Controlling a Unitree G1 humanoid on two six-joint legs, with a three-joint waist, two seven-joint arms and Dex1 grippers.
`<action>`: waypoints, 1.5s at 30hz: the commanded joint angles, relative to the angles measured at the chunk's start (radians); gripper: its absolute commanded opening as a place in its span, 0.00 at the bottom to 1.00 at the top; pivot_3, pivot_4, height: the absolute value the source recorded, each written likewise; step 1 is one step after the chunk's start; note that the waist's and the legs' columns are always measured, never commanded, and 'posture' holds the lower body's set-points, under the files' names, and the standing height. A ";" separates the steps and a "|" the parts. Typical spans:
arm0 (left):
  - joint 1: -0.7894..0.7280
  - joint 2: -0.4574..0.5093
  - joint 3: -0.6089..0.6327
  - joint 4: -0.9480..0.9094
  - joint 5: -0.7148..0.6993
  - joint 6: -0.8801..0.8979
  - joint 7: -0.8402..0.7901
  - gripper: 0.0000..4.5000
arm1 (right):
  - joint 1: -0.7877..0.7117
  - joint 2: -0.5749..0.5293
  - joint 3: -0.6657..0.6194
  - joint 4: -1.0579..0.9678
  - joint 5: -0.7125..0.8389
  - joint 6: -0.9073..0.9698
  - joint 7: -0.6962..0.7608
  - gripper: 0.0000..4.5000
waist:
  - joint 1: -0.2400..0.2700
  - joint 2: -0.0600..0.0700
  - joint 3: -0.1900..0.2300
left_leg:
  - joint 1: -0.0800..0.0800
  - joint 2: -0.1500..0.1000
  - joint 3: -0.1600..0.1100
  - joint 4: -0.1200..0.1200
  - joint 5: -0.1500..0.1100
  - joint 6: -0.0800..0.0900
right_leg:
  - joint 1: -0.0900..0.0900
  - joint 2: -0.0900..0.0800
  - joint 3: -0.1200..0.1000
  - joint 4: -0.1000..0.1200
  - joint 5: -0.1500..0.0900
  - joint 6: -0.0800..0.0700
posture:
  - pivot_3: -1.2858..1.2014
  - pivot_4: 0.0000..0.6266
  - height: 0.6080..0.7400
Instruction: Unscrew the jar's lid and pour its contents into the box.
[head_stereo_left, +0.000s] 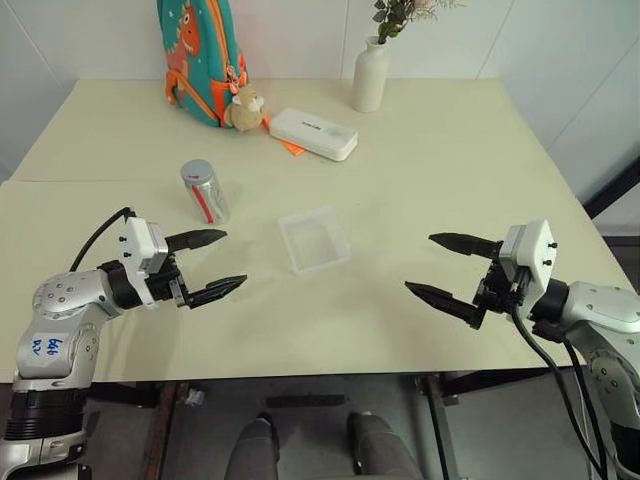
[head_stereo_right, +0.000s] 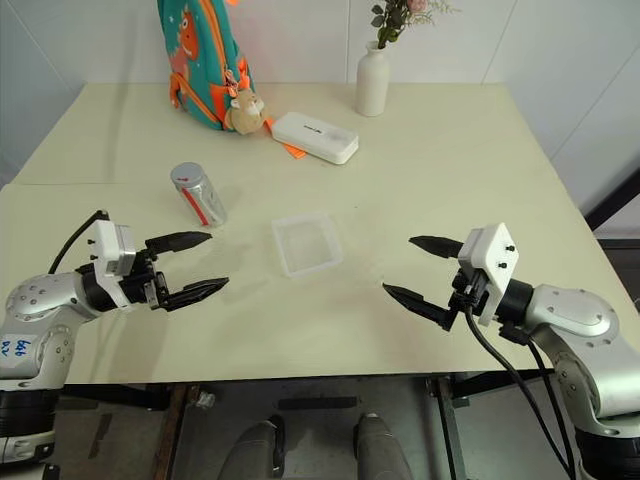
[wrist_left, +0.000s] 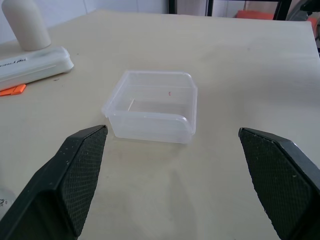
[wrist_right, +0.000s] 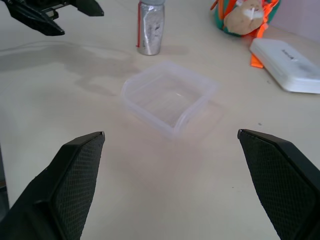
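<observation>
Flanking the box (head_stereo_left: 315, 240) mid-table, both arms' fingers (head_stereo_left: 205, 238) (head_stereo_left: 455, 243) hover spread, gripping nothing.

Both arms are silver-grey metal with black joints. Each pincer, left (head_stereo_left: 216, 264) and right (head_stereo_left: 448, 270), has two black pointed fingers under a white box with small screws. Black cables run along both arms. The left arm carries blue handwriting.

A pale cream desk (head_stereo_left: 420, 180) fills most of the frame. A thin seam runs across its left part. Behind it, along the top of the frame, is a white wall (head_stereo_left: 300, 35) with faint tile lines. On the far edge of the desk stand a teal backpack (head_stereo_left: 200, 55) at upper left and a white vase (head_stereo_left: 370, 75) with flowers at upper centre. Below the front edge of the desk, a grey floor (head_stereo_left: 480, 420) shows between dark desk legs. The light is soft and even.
</observation>
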 joint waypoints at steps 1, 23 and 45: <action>0.014 0.011 0.044 -0.035 0.002 -0.015 0.036 1.00 | -0.052 -0.005 0.032 -0.018 0.017 0.007 0.005 1.00 | -0.001 0.000 0.000 | 0.000 0.000 0.000 0.000 0.000 0.000 | 0.000 0.000 0.000 0.000 0.000 0.000 | 0.52 0.24 1.00; -0.017 -0.405 0.059 -0.042 0.344 -0.029 0.903 1.00 | -0.417 0.305 0.233 0.144 -0.044 -0.072 -0.091 1.00 | 0.005 -0.003 -0.002 | -0.001 0.000 0.000 0.005 0.001 0.002 | 0.001 0.001 0.001 0.001 0.005 0.003 | 0.52 0.24 1.00; -0.479 -0.337 -0.020 0.711 0.417 -0.356 0.842 1.00 | -0.391 0.424 0.289 0.114 -0.129 -0.139 -0.192 1.00 | 0.008 -0.003 -0.002 | -0.002 0.000 0.000 0.002 0.001 0.001 | 0.000 0.001 0.000 0.001 0.005 0.004 | 0.52 0.24 1.00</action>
